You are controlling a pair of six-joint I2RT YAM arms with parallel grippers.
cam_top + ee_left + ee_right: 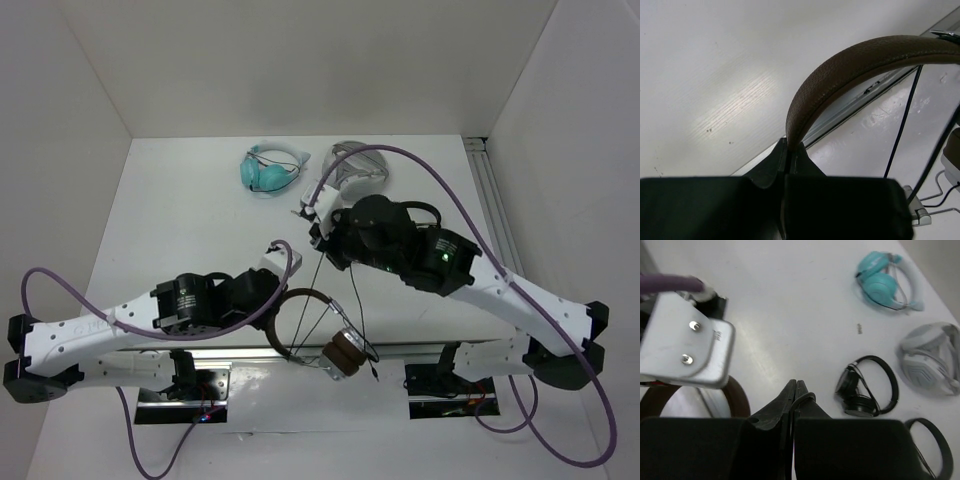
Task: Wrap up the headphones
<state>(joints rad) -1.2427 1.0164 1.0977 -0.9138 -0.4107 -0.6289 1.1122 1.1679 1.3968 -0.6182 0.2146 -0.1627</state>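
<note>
L hand [788,146] clamped shut on brown headband [840,65] of headphones [340,352], by worktop [180,200] front edge. R hand [796,385] closed too, pinching thin blk cable [902,125], strands taut.

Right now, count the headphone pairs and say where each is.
5. Brown-banded pair in left gripper; teal pair, grey-white pair far back; two small black pairs near right arm. Others may hide.

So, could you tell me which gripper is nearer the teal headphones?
Right: the right gripper sits short of the teal headphones; the left gripper is nearer the front edge, clamping the brown headband.
</note>
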